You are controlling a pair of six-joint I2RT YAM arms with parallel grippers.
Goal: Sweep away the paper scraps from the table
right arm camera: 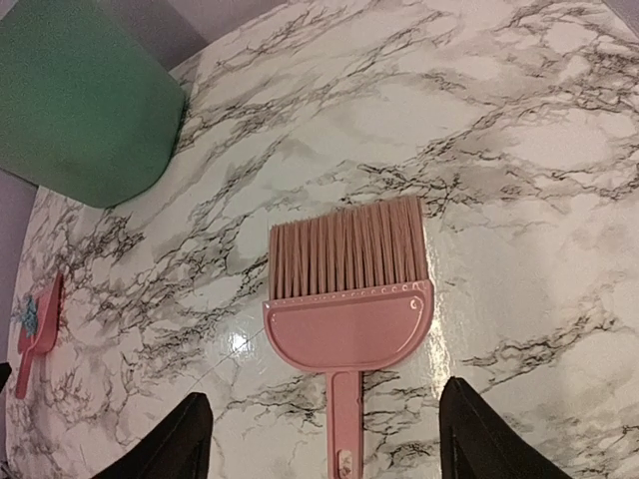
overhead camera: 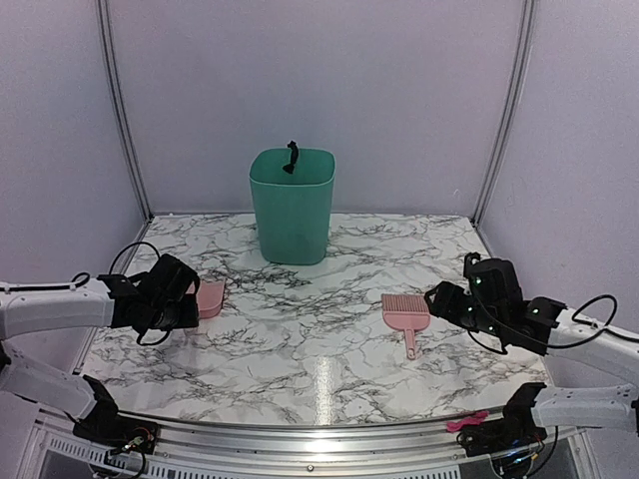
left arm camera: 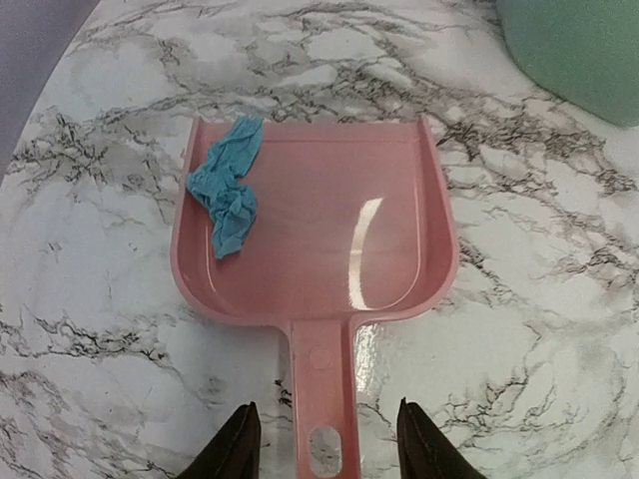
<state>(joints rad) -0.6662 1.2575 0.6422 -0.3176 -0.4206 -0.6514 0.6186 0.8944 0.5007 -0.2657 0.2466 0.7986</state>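
Marbled worktop (overhead camera: 319, 334): light-blue paper scrap (left arm camera: 228, 195) in pink dustpan (left arm camera: 329, 249); left end effector (left arm camera: 327, 447) apart astride its handle; right end effector (right arm camera: 334, 439) apart astride pink brush (right arm camera: 347, 299) handle.

One green bin (overhead camera: 292, 215), one pink dustpan (left arm camera: 329, 230), one pink brush (right arm camera: 349, 299), one light-blue paper scrap (left arm camera: 228, 190), one dark scrap (overhead camera: 291, 158), one marbled worktop (overhead camera: 329, 344).

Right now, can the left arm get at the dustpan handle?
Probably yes: the left hand sits open, fingers either side of the dustpan handle, with nothing between them.
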